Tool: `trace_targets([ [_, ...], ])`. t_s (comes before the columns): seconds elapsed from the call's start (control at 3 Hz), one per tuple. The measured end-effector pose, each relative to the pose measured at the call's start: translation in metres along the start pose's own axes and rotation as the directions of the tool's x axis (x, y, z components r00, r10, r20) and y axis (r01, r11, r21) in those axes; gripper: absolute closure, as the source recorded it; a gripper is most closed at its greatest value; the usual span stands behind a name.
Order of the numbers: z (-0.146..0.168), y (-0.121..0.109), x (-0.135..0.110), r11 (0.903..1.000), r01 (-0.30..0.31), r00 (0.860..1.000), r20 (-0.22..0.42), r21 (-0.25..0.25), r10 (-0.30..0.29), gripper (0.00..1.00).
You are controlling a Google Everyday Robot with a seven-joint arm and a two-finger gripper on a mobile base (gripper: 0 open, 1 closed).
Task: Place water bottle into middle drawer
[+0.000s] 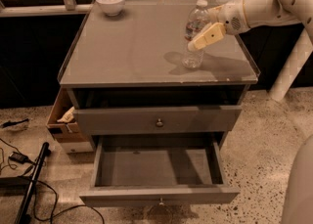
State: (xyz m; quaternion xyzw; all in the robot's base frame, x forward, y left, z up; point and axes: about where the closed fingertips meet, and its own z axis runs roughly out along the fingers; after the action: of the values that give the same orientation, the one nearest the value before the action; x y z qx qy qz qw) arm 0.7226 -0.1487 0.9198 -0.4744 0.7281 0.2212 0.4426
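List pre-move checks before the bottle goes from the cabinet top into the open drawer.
1. Middle drawer pulled out: ok.
2. Nothing lying in it: ok.
3. Water bottle upright on the cabinet top, cap on: ok.
4. Tool at the bottle's mid-height, reaching in from the right side of the picture: ok.
5. Firm hold on the bottle: not yet.
6. White bowl at the back left corner, away from the likely path: ok.
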Motion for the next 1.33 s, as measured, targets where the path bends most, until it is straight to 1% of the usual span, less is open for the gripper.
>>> trace_targets([
  [0.33,0.0032,0.0105,-0.0124,0.9994,0.017,1.000,0.016,-0.031,-0.016,0.00],
  [0.67,0.0052,0.0192,-0.0203,0.9982,0.022,0.999,0.032,-0.056,-0.020,0.00],
  [1.0,0.0052,0.0192,-0.0203,0.9982,0.022,0.999,0.032,-0.056,-0.020,0.19],
  [1.33,0.0052,0.0192,-0.0203,0.9982,0.022,0.999,0.032,-0.056,-0.020,0.42],
])
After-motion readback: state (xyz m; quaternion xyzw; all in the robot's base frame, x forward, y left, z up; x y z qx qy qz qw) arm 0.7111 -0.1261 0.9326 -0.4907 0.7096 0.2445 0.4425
